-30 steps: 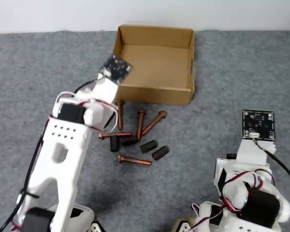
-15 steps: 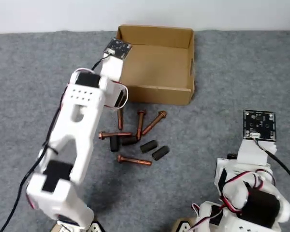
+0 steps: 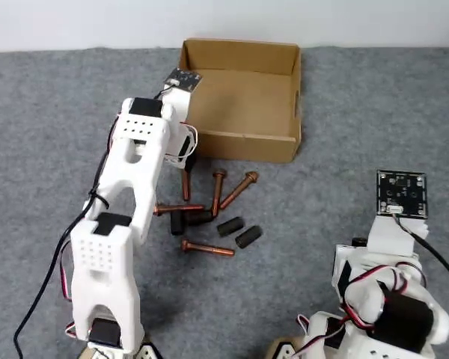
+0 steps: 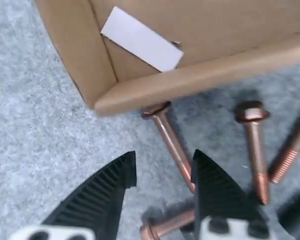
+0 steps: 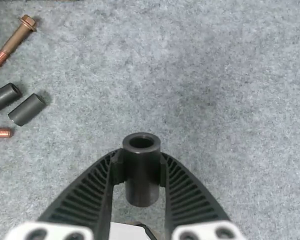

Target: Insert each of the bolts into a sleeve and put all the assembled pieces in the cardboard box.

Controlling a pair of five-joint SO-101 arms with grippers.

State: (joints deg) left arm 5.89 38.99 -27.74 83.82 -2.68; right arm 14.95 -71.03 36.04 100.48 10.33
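My left gripper (image 4: 162, 172) hangs open just in front of the cardboard box's (image 3: 243, 93) front-left corner (image 4: 97, 95). A copper bolt (image 4: 172, 142) lies on the carpet close beside one of its fingers (image 4: 215, 185), not gripped. Several more copper bolts (image 3: 218, 191) and black sleeves (image 3: 230, 226) lie scattered in front of the box. The right gripper (image 5: 140, 161) is shut on an upright black sleeve (image 5: 141, 172), bore facing up, above bare carpet. The right arm (image 3: 382, 292) sits at the near right.
The box is open-topped, and a white label (image 4: 141, 46) lies on its floor. Grey carpet (image 3: 359, 134) covers the table. A bolt (image 5: 12, 42) and two sleeves (image 5: 27, 109) lie off to one side of the right gripper.
The left arm has stretched forward and straightened, bringing its wrist down to the box's front-left corner above the bolts. The right arm has not moved.
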